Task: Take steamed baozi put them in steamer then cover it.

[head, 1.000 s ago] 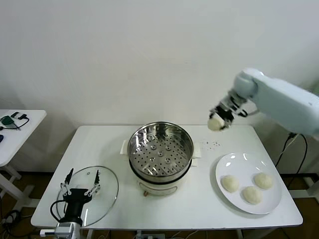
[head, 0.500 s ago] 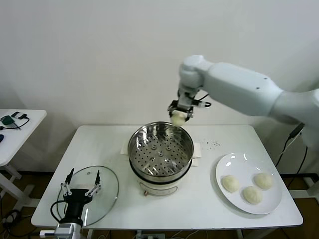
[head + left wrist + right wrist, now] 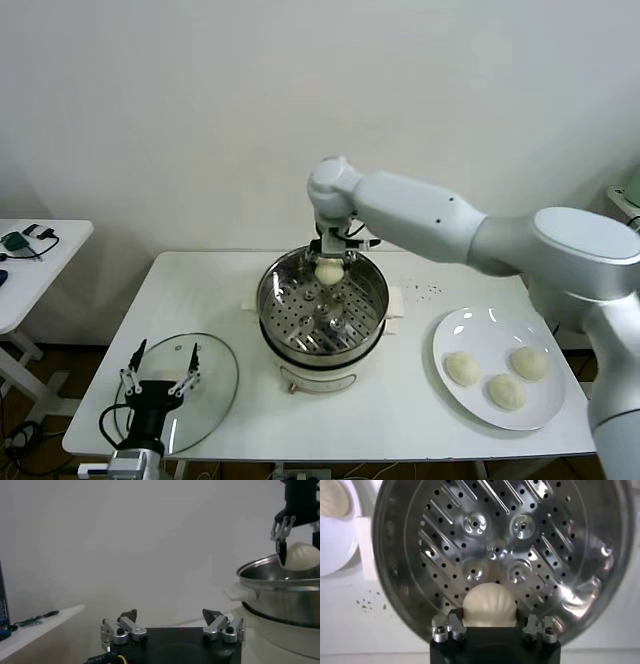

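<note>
The right gripper [image 3: 329, 262] is hanging over the far rim of the round shiny steel steamer [image 3: 322, 303], with a small cream-white pleated baozi [image 3: 329, 271] sitting between its fingers just above the perforated tray [image 3: 495, 550]. From the right wrist view the jaws are flanking the bun closely, but whether they are gripping it or already loosening cannot be told with certainty. No bun is lying on the tray yet.

Three more cream-white baozi [image 3: 503, 378] are waiting on the flat white plate [image 3: 470, 325] at the robot's right, well apart from the steamer. The round clear glass cover [image 3: 215, 375] is lying flat on the white table [image 3: 400, 410] at the robot's left. The left gripper [image 3: 160, 382] is hovering parked above that cover with jaws standing wide and holding nothing.

Judged progress: early. The first bun is on the point of being placed; three transfers and the covering are outstanding.

Clearance: the tray is offering ample bare room beneath and beside the bun. The steamer's raised rim is standing close to the fingers, so withdrawal should probably be going upward first. The table between steamer and plate is offering an unobstructed lane.
</note>
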